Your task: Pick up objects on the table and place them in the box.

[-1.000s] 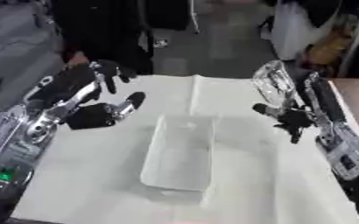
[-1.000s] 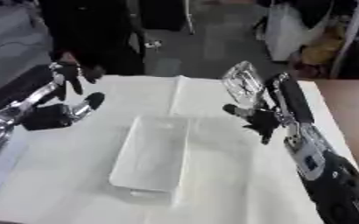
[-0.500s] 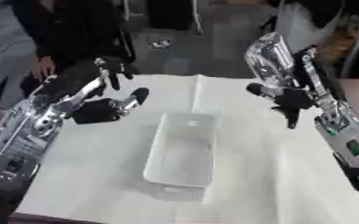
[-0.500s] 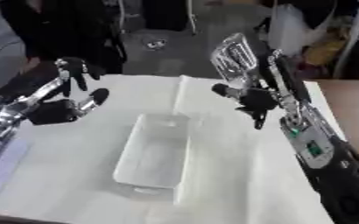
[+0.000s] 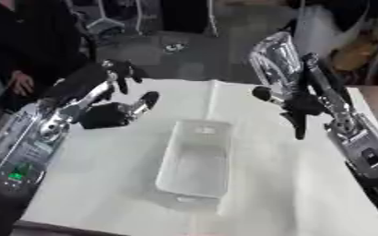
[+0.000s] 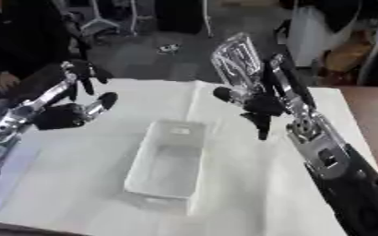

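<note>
— White cloth (image 5: pixel 103 184) covers the table. What is nearest to the camera?

— Nearest is the box (image 5: pixel 194 162), clear plastic, long and rectangular, standing in the middle of the cloth with its open side up. I see nothing inside it.

— And the 2 hands?

— Both are raised above the cloth, beyond the box. The right hand (image 6: pixel 261 103) is on the right and its fingers and thumb are curled round a clear plastic bottle (image 6: pixel 239 66). The bottle is upside down, a little tilted, in the air, above the far right part of the cloth, beside the box and not over it.

— What about the left one?

— The left hand (image 5: pixel 120 103) is on the left, over the far left part of the cloth. It holds nothing; the fingers look relaxed and spread, some pointing up.

— Behind the table?

— Dark floor, and a person in black clothes stands at the far left edge, 1 bare hand (image 5: pixel 19 83) hanging near the table corner, not touching anything.
</note>
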